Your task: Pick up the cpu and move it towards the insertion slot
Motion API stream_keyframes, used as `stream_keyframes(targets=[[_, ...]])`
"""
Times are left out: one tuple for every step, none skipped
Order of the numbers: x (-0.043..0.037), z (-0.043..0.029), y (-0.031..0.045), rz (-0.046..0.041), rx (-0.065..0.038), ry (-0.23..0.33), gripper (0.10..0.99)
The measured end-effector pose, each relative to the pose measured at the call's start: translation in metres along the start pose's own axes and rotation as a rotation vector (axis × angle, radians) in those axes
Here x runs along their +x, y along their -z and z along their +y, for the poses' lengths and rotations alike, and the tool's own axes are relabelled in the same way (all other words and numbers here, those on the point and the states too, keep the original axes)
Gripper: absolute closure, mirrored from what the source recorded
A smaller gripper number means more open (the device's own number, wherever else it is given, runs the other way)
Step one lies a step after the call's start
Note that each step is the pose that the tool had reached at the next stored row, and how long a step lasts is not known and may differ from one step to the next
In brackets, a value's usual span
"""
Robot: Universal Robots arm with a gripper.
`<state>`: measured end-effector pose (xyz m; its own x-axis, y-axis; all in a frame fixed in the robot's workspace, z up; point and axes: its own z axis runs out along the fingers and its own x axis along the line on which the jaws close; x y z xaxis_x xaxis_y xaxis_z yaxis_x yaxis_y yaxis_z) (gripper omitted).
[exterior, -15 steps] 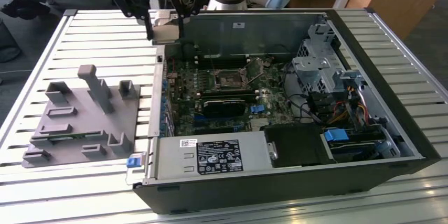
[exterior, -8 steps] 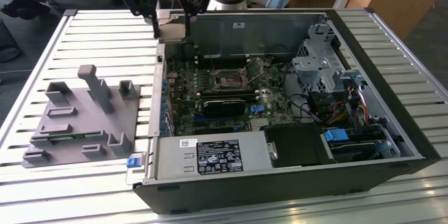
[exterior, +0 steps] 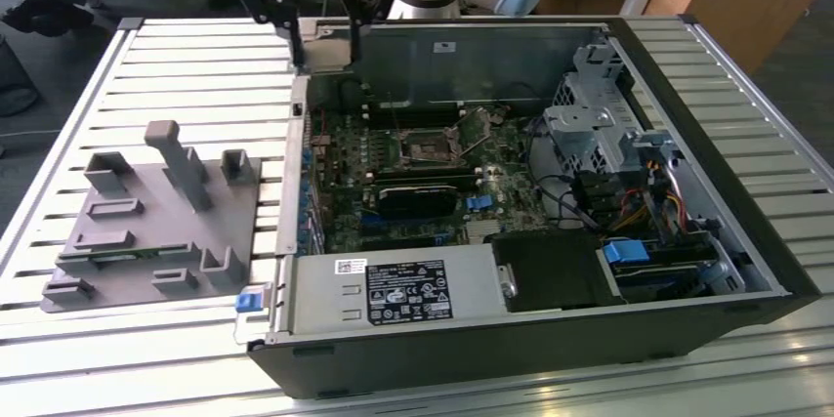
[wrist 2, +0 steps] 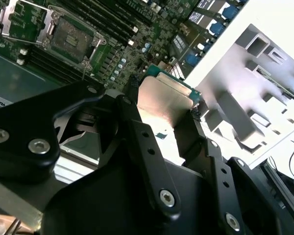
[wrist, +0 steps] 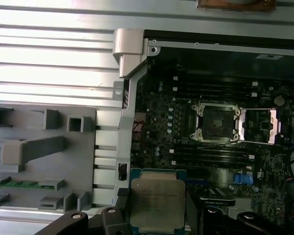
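A robot arm's gripper (wrist 2: 164, 110) pinches the cpu (wrist 2: 165, 95) by its opposite edges, leaving the silvery top face open to both wrist views. In the first wrist view the chip (wrist: 156, 201) hangs over the side wall of the open computer case (wrist: 132, 54), near the edge of the motherboard (wrist: 157, 122), clear of the grey fixture (wrist: 39, 152) on the slatted tabletop (wrist: 54, 44) beside it. The insertion slot (wrist: 216, 122), a silver frame around a dark centre with its retaining bracket swung open, lies further inside the case, well apart from the chip, so the carry looks only partly done. The edge grip appears chosen to keep the fingers off the flat faces and to let the chip go down level into the frame. In the exterior view the black gripper (exterior: 312, 41) hovers above the case's far corner on that view's left, with the slot (exterior: 432, 149) toward the middle of the board, past the dark memory slots (exterior: 391, 144)
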<state>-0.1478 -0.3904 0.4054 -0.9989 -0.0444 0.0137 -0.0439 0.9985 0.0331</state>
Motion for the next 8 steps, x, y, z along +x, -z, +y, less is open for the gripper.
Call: stream_keyframes(targets=[[-0.0008,0.0014,0.0,-0.0001,0.0,0.0,0.545],[-0.0014,0.0028,-0.0001,-0.0001,0.0,0.0,0.545],[-0.0021,0.0041,-0.0001,-0.0002,0.0,0.0,0.545],[-0.0029,0.0056,-0.0001,-0.0003,0.0,0.0,0.545],[-0.0043,0.0074,-0.0002,-0.0005,0.0,0.0,0.545],[-0.0064,0.0093,-0.0003,-0.0004,0.0,0.0,0.545],[-0.0087,0.0108,-0.0003,-0.0003,0.0,0.0,0.545],[-0.0111,0.0125,-0.0004,-0.0003,0.0,0.0,0.545]])
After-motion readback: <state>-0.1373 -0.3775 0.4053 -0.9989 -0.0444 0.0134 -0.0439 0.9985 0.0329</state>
